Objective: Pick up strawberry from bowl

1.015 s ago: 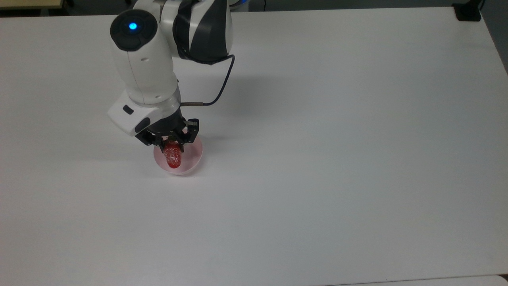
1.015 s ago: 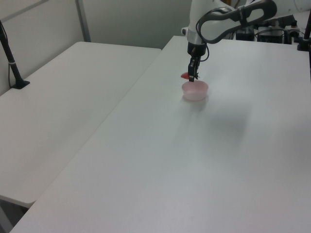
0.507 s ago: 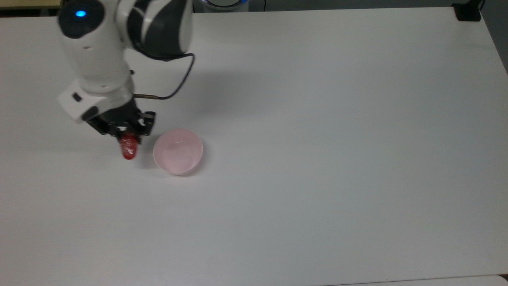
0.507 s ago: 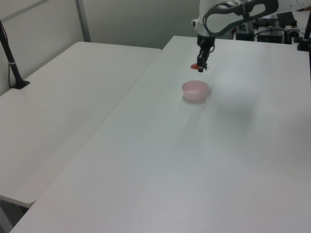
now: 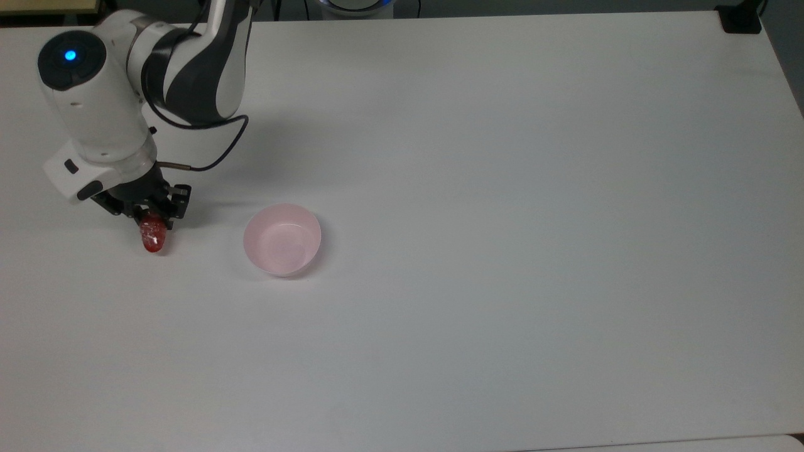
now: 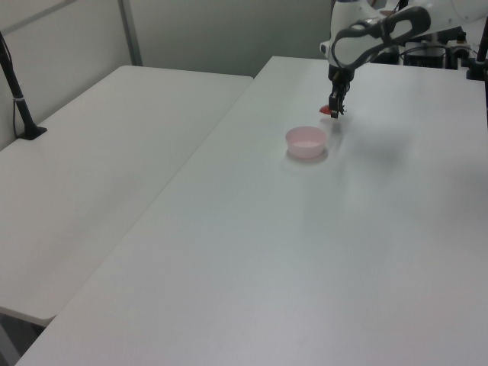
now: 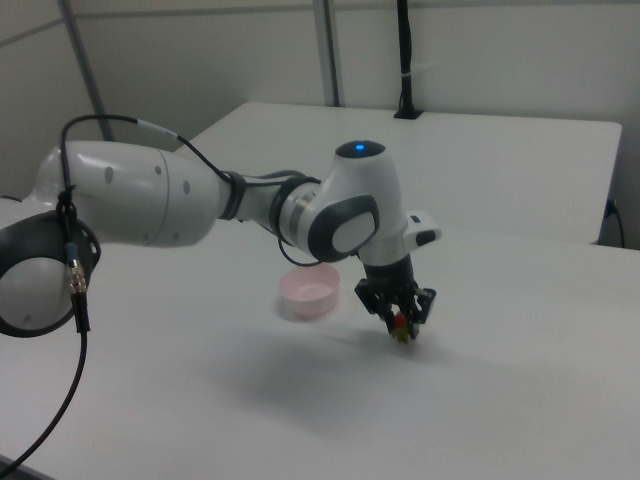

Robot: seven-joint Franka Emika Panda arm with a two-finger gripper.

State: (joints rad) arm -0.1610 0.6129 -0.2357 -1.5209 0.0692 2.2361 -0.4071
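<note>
The pale pink bowl (image 5: 282,239) (image 6: 306,142) (image 7: 309,291) stands empty on the white table. My gripper (image 5: 149,216) (image 6: 333,111) (image 7: 399,318) is shut on the red strawberry (image 5: 152,236) (image 6: 325,111) (image 7: 399,326), which hangs from the fingers just above the table. In the top view the strawberry is well to the left of the bowl. In the right view it hangs to the right of the bowl; in the left view it is just beyond the bowl's far right.
The white table (image 5: 502,220) spreads wide to the top view's right and front. A second white table (image 6: 107,152) adjoins at the left view's left, with a black post (image 6: 19,99) on it. A black mount (image 5: 740,19) sits at the top view's far right corner.
The gripper lifted the strawberry out of the bowl and carried it toward the top view's left, then lower toward the table. The bowl stayed in place, now empty.
</note>
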